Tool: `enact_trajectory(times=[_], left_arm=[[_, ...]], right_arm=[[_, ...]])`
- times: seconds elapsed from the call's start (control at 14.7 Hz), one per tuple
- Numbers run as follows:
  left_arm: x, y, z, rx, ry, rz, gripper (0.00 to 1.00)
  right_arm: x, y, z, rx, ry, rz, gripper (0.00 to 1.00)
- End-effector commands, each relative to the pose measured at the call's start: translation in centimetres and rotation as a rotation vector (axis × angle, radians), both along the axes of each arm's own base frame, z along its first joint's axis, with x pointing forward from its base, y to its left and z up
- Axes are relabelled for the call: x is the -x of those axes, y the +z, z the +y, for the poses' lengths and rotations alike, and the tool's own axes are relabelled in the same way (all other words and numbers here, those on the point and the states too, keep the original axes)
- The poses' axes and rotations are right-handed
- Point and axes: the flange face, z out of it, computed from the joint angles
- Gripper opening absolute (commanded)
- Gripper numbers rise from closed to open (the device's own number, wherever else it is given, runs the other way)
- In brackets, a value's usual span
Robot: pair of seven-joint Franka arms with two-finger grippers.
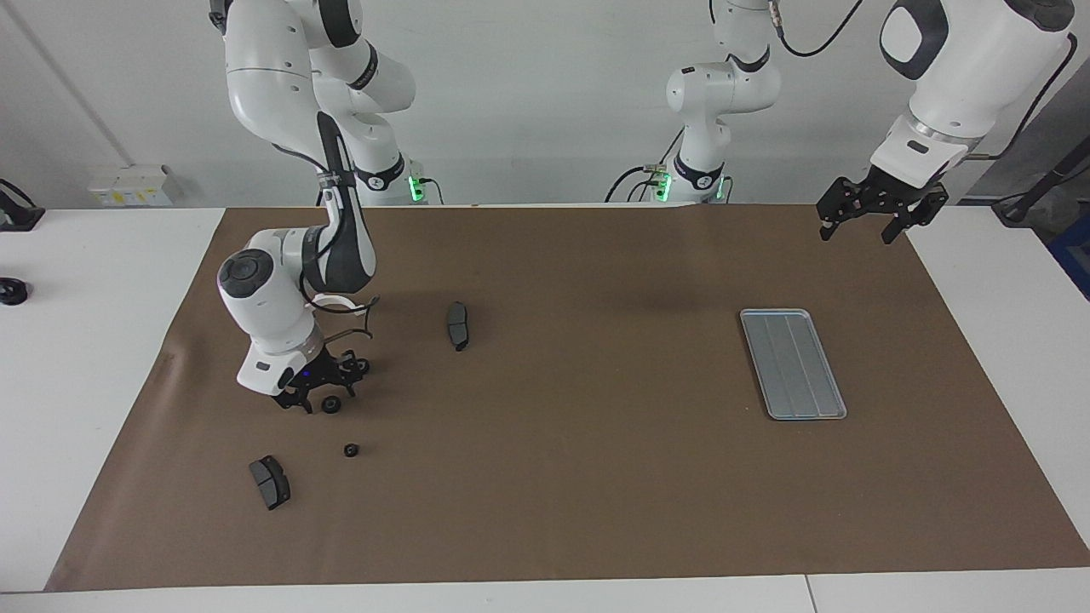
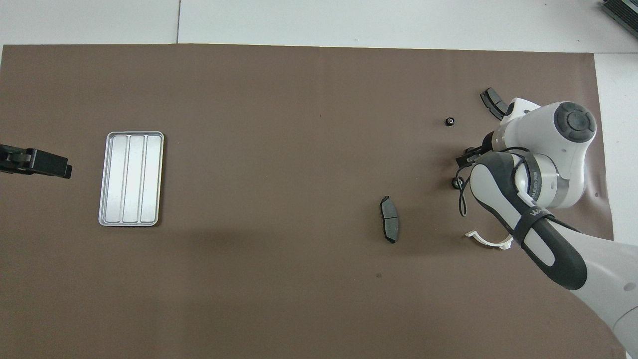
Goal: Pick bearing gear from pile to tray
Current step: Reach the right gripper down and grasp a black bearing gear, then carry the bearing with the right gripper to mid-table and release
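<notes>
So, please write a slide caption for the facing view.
Right gripper down at a small black gear; left gripper waits above the mat's corner.

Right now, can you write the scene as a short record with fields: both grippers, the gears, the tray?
right gripper: low over the brown mat, at a small black round gear; grip not confirmed
left gripper: waits open in the air, holds nothing
other gears: one beside the right gripper, one farther from the robots
flat silver-grey ridged metal tray: no parts in it
</notes>
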Motion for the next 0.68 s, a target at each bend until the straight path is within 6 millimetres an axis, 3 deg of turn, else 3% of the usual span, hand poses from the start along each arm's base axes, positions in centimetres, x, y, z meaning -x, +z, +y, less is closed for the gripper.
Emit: enact_trajectory(times=[0.0,0.2,0.27,0.34,0.48,0.61], left_arm=[[0.27,0.44,0.24,0.018,-0.001,0.005,1.0],[0.27,0.44,0.24,0.018,-0.001,0.005,1.0],[0.27,0.44,0.24,0.018,-0.001,0.005,1.0],[0.27,0.44,0.24,0.018,-0.001,0.005,1.0],[0.27,0.44,0.24,0.018,-0.001,0.005,1.0],[0.27,0.44,0.24,0.018,-0.001,0.005,1.0]], right_arm=[[0.15,-0.28,-0.12,-0.014,0.024,-0.008,0.57],[0.28,-0.58,-0.22,-0.014,0.02,-0.006,0.51],[0.28,-0.48,-0.22,-0.014,0.02,-0.008,0.43],[0.28,-0.58,-0.22,-0.014,0.019,-0.006,0.33],[0.31,-0.6,-0.13,-0.015,0.011,-0.003,0.0],[0.19,-0.34,-0.12,-0.016,-0.008,-0.006,0.0]])
